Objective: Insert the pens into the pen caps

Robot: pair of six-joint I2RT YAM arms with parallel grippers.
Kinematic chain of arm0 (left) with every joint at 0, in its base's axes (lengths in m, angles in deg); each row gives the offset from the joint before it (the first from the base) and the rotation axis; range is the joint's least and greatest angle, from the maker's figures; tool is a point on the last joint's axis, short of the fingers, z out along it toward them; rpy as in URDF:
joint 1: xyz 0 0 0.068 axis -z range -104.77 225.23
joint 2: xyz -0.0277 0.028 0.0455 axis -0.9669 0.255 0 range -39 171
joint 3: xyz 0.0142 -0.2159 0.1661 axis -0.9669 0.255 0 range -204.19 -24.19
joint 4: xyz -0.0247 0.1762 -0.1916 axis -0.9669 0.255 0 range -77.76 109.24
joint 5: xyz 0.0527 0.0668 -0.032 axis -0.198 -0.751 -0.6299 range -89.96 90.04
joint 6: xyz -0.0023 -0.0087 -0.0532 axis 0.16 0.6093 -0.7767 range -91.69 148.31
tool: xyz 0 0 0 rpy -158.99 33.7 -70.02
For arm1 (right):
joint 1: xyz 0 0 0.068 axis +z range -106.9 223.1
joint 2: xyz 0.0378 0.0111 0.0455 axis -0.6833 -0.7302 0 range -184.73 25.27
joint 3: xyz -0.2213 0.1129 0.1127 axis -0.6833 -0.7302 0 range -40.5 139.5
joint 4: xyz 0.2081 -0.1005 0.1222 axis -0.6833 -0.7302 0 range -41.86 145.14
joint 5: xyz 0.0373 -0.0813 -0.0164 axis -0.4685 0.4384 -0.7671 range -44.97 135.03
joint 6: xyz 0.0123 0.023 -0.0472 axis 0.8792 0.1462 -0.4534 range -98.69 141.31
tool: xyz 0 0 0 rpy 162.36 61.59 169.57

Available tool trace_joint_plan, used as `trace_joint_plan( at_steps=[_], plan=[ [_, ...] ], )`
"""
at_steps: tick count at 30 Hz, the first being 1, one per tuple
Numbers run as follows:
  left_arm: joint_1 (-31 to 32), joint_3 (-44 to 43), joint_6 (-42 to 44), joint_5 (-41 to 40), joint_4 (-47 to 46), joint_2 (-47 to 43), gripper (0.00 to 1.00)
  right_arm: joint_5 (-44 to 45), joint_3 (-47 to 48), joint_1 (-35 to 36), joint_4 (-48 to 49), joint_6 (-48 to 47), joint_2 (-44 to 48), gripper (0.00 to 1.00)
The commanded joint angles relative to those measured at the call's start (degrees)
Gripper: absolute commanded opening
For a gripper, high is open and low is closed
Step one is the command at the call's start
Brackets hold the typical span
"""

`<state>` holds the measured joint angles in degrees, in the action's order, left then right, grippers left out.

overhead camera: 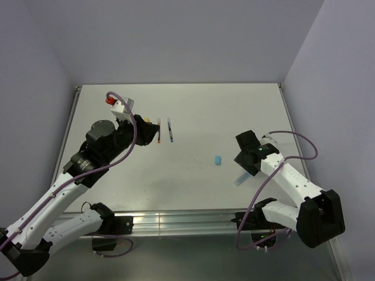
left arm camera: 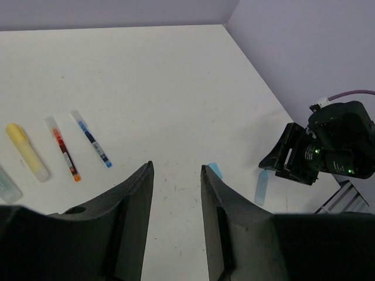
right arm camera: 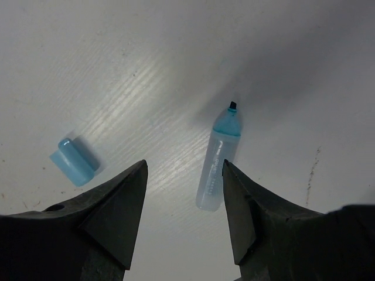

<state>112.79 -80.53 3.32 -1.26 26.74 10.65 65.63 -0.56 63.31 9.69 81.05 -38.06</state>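
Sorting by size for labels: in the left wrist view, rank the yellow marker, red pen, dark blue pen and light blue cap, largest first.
1. Yellow marker, thickest.
2. Red pen and dark blue pen: alike, unranked.
3. Light blue cap, smallest, partly hidden.

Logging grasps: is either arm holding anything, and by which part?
Nothing held: both jaws open and empty; the light blue marker lies loose below the right gripper.

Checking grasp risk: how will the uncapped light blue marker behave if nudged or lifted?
Lying flat and round-bodied, the marker likely rolls if nudged. Its clear plastic looks stiff, light, perhaps slippery. The bare tip may smear.
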Motion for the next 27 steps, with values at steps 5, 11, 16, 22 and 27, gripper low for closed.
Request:
trace_joint_plan(
  at_steps=[5, 11, 16, 22, 27],
  plan=[
    [-0.8, -1.8, -1.1, 2.4, -1.7, 0.2, 0.42, -0.6, -3.5, -3.9, -0.1, 2.0, -0.3, 0.62],
    [-1.4, -1.7, -1.5, 2.9, -1.8, 0.5, 0.41, -3.1, -5.1, -6.1, 2.1, 0.7, -1.4, 0.62],
    [-1.8, -1.7, -1.6, 3.1, -1.9, 0.8, 0.41, -5.0, -5.7, -6.7, 5.1, -0.4, -3.9, 0.58],
    [-2.0, -1.7, -1.6, 3.0, -1.8, 0.7, 0.41, -5.2, -6.0, -6.8, 6.9, -0.9, -7.0, 0.58],
    [-2.1, -1.5, -1.8, 2.7, -1.8, 0.9, 0.42, -5.7, -7.2, -7.1, 8.3, -1.0, -8.3, 0.51]
  ],
)
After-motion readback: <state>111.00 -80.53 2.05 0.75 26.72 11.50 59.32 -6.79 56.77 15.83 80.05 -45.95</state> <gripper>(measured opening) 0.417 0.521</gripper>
